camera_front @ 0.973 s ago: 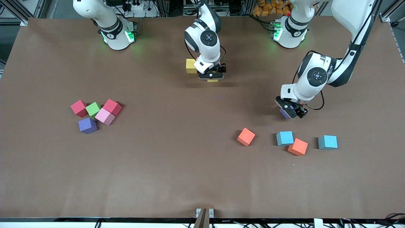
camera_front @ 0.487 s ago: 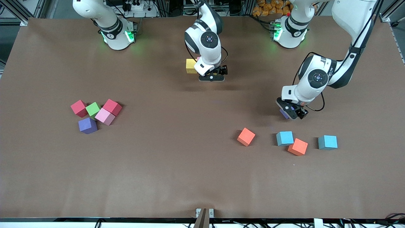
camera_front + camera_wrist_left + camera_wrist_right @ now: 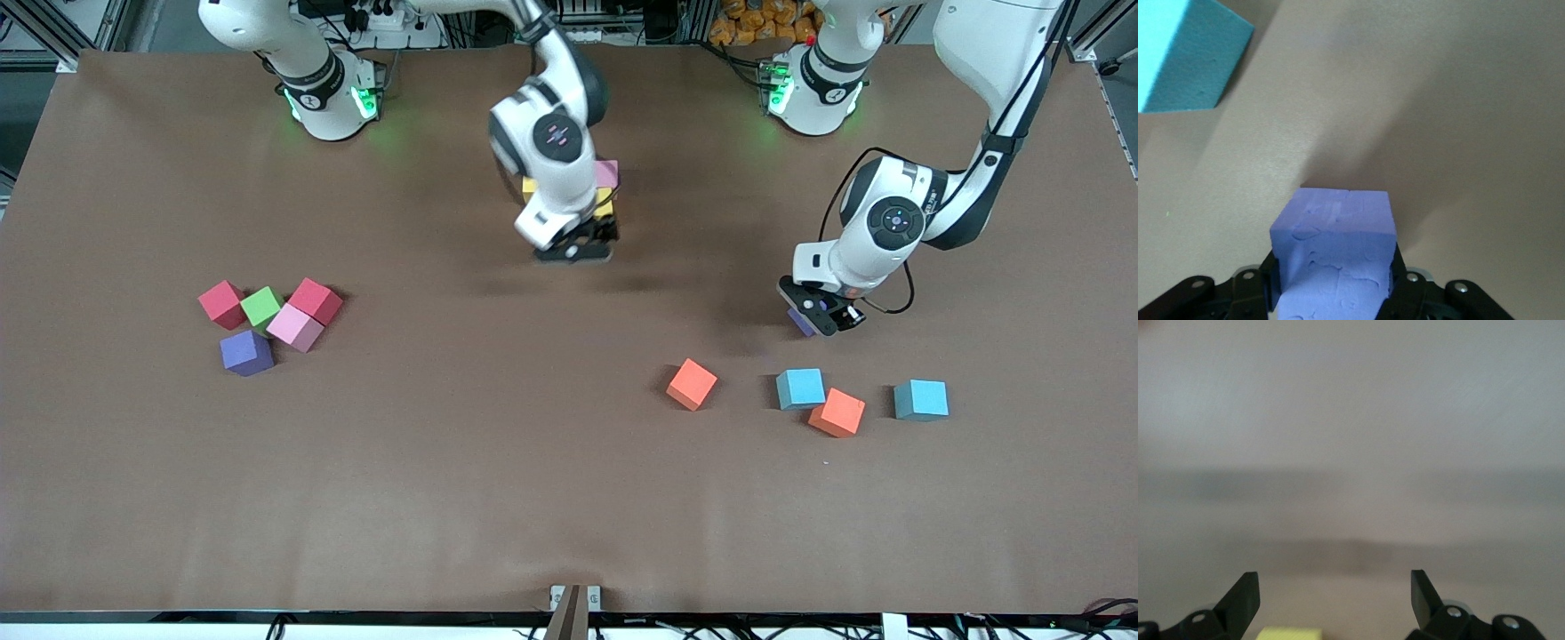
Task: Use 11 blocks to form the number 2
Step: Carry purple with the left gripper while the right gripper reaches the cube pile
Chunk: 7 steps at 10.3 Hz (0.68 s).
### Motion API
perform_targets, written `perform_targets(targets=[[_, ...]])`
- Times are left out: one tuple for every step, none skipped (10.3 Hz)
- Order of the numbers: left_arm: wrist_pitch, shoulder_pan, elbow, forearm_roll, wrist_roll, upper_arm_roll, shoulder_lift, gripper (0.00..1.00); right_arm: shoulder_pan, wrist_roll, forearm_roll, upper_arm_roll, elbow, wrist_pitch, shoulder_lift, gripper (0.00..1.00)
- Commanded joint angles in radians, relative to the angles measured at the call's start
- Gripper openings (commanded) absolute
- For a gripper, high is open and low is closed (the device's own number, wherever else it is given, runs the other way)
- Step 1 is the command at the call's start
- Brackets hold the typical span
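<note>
I am seeing the left gripper (image 3: 1331, 283) clenching a purple block (image 3: 1335, 257) low over the table near the light blue block (image 3: 800, 388) – while the right gripper (image 3: 1331, 600) is hanging spread and empty above the yellow blocks (image 3: 605, 203) and pink block (image 3: 607, 173).

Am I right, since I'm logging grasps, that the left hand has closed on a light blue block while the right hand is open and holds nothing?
Not quite: the block in the left hand is purple, not light blue, as the left wrist view shows; a light blue block lies loose on the table nearby. The rest stands: the right hand is open and holds nothing.
</note>
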State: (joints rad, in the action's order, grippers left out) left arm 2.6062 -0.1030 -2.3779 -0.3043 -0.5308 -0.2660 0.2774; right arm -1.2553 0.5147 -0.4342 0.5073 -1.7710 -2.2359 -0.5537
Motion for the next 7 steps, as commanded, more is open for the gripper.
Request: perform_targets(targets=[[-0.015,-0.007,0.032,0.000,0.021,0.005,-0.043,0.08,0.181,-0.114,0.055,-0.047,0.049,0.149,0.049,1.00],[-0.079,0.002,0.067,0.064,0.037,-0.001,-0.055,0.08,0.251,-0.117,0.098,-0.050,0.083,0.216,0.043,1.00],[-0.142,0.034,0.106,0.152,0.049,-0.006,-0.067,0.08,0.323,-0.130,0.159,-0.079,0.097,0.270,0.040,1.00],[-0.187,0.069,0.135,0.207,0.083,-0.006,-0.076,0.08,0.394,-0.158,0.205,-0.108,0.096,0.275,0.044,1.00],[-0.240,0.109,0.172,0.229,0.157,-0.006,-0.084,0.08,0.443,-0.198,0.209,-0.128,0.097,0.272,0.049,1.00],[-0.312,0.149,0.216,0.231,0.266,-0.006,-0.086,0.07,0.486,-0.250,0.210,-0.128,0.099,0.272,0.054,1.00],[-0.363,0.195,0.251,0.231,0.366,-0.006,-0.086,0.07,0.532,-0.348,0.209,-0.127,0.097,0.272,0.054,1.00]])
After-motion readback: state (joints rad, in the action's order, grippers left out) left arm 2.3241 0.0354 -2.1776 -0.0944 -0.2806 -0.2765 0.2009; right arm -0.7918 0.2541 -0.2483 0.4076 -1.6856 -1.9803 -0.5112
